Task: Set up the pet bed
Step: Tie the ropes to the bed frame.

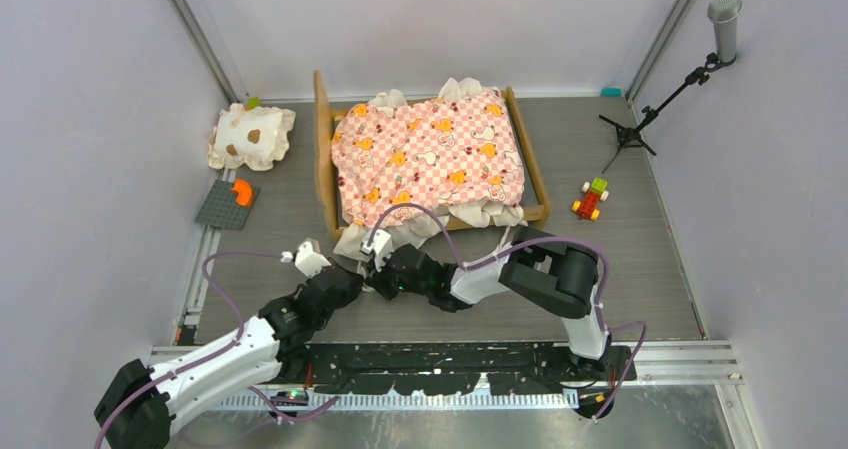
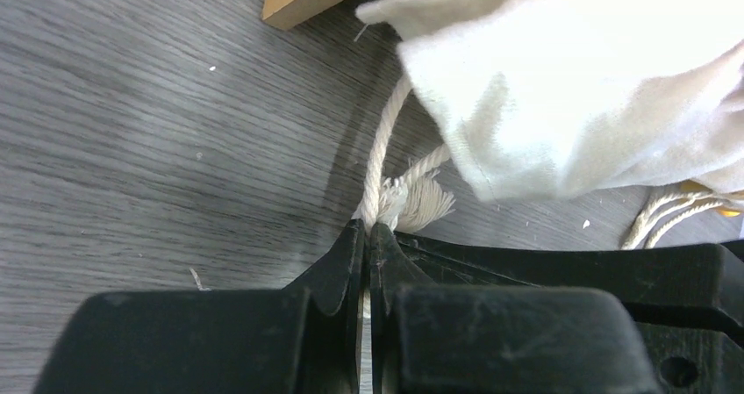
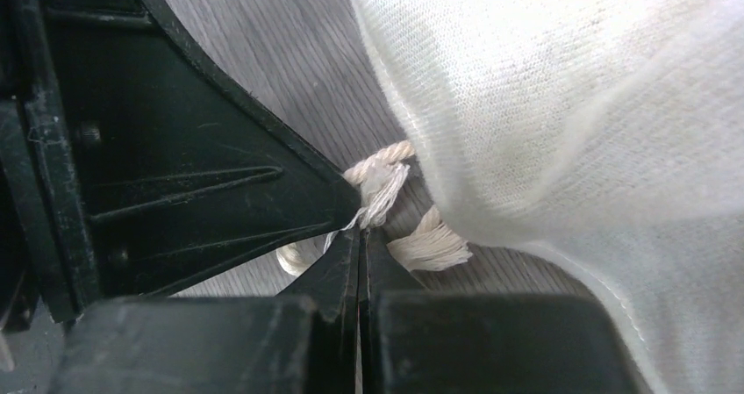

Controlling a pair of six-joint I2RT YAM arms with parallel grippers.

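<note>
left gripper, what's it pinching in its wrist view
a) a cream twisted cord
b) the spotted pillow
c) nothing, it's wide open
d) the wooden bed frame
a: the left gripper is closed with the cream twisted cord caught between its fingertips, and the cord runs out from under the white ruffle.

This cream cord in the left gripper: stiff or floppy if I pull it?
Likely floppy: the cord bends loosely over the table. Its frayed end suggests soft twisted cotton, so probably light and grippy, not slippery.
</note>
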